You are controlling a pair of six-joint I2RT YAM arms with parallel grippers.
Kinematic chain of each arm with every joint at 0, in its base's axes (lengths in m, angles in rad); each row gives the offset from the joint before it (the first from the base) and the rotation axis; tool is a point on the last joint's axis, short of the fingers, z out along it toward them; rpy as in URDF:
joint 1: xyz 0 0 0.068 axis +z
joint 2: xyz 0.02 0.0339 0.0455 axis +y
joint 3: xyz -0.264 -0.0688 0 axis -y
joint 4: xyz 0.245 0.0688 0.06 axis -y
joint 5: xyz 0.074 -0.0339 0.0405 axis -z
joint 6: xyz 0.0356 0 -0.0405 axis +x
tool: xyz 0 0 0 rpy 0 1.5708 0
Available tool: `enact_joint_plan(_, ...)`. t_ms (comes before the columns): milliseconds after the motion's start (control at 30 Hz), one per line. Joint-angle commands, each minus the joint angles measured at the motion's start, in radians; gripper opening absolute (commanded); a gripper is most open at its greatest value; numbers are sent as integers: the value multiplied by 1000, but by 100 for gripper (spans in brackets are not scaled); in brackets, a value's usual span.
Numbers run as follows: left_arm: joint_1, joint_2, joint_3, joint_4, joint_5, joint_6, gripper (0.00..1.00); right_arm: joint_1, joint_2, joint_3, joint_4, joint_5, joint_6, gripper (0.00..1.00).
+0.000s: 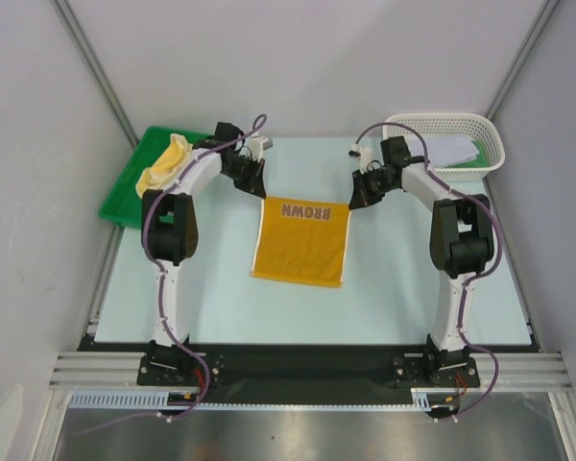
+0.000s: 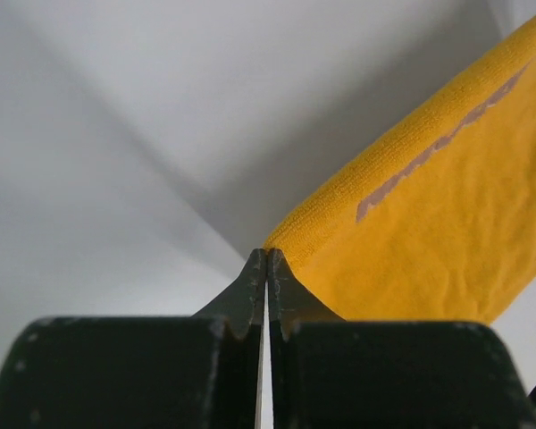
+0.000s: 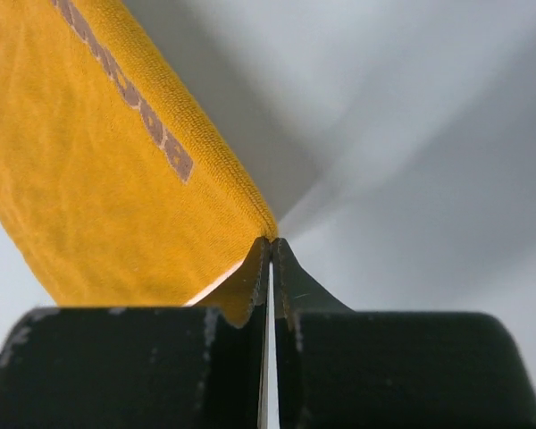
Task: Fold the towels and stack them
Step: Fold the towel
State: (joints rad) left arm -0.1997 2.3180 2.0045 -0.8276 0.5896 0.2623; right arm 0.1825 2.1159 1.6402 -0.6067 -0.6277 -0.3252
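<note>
From the top view, the main risk looked like uneven pulling. The orange towel [image 1: 300,245], printed BROWN, was pinched at its two far corners, by the left gripper [image 1: 262,195] and the right gripper [image 1: 352,203]. If one arm travelled faster or further than the other, the cloth would likely skew and the fold would land crooked. Pulling the corners apart could also tug one free. Both arms reached forward and bent inward over the table [image 1: 413,288], with the wrists angled toward each other and the towel spread between them in the middle. Its near edge seemed to rest on the surface. A pale yellow towel [image 1: 163,168] lay crumpled on the green tray [image 1: 115,206] at the far left, and the white mesh basket [image 1: 442,120] stood at the far right, both well apart from the grip.

In the left wrist view, the hold looked thin. The left gripper [image 2: 266,255] had its jaws pressed together on only the very tip of the orange towel [image 2: 429,241], so a quick lift might let the terry slip out. The cloth ran away to the right, taut along its hemmed edge.

The right wrist view mirrored this. The right gripper [image 3: 270,243] was clamped on the opposite corner, again only at the tip, and the orange towel [image 3: 98,197] stretched off to the left. The same slip seemed possible here.
</note>
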Motion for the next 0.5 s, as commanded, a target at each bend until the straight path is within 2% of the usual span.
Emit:
enact_joint_plan(0, -4, -161, -42, 53, -11, -14, 0, 21, -153, -48, 35, 83, 8, 0)
enact_joint_plan(300, -15, -399, -360, 157, -74, -38, 0, 121, -370, -304, 116, 250, 106, 0)
enact_joint_plan(467, -18, -531, -562, 235, -24, -103, 0, 195, -489, -427, 151, 321, 155, 0)
